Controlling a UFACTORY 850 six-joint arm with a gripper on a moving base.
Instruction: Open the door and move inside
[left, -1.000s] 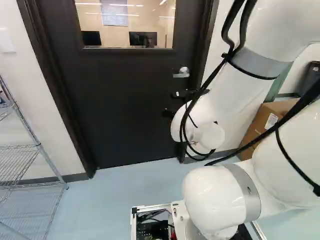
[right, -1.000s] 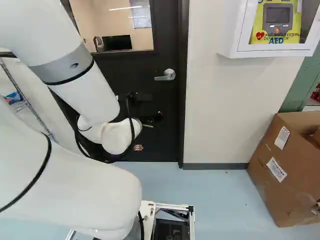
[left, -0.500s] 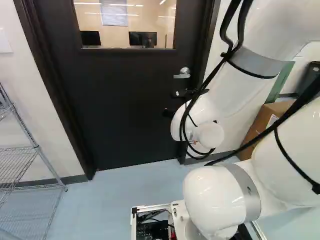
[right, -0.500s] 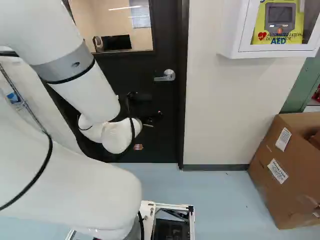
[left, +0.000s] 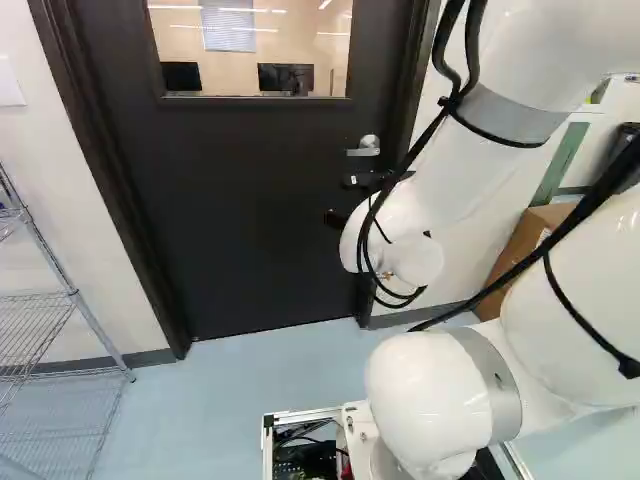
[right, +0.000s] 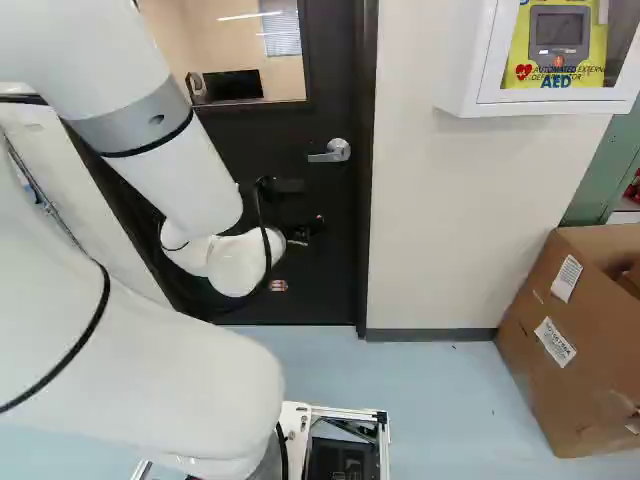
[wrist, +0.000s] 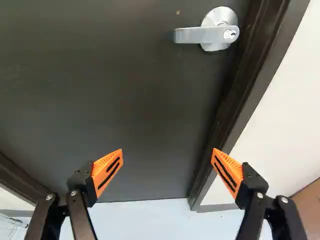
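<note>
Your end effector (left: 339, 199) stands wide open before the closed door (left: 240, 200), its orange pads (wrist: 102, 166) well apart, gripping nothing; you see the handle (wrist: 192, 35) higher up, near the frame (wrist: 250, 90), clear of both pads. At the right of the right base view, a box (right: 535, 370) stands on the floor (right: 440, 410)

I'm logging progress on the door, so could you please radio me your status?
Tool open, nothing between its fingers. Dark door closed, silver lever handle ahead of tool, not gripped. No obstacle seen between tool and handle.
</note>
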